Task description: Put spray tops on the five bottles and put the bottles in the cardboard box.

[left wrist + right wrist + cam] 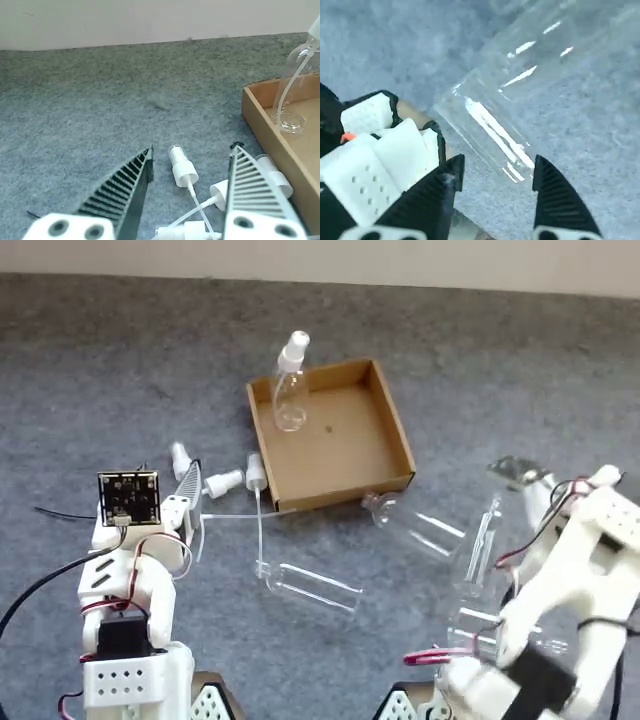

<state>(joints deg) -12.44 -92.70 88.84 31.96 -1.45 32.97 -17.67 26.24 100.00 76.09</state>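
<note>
A cardboard box (392,430) lies open at the table's middle, and one clear bottle with a spray top (290,390) stands in its far left corner. Other clear bottles lie capless on the carpet: one (318,588) in front of the box and one (412,525) off its near right corner. My left gripper (192,148) is open, low over loose spray tops (181,167) left of the box; the left gripper (186,483) sits beside them. My right gripper (495,165) is open, with a clear bottle (530,90) lying just past its fingertips.
Grey carpet covers the table. More spray tops (225,481) with long dip tubes lie by the box's near left corner. One more clear bottle lies beside the right arm (575,570). An arm's white base (375,150) is just left of the right gripper.
</note>
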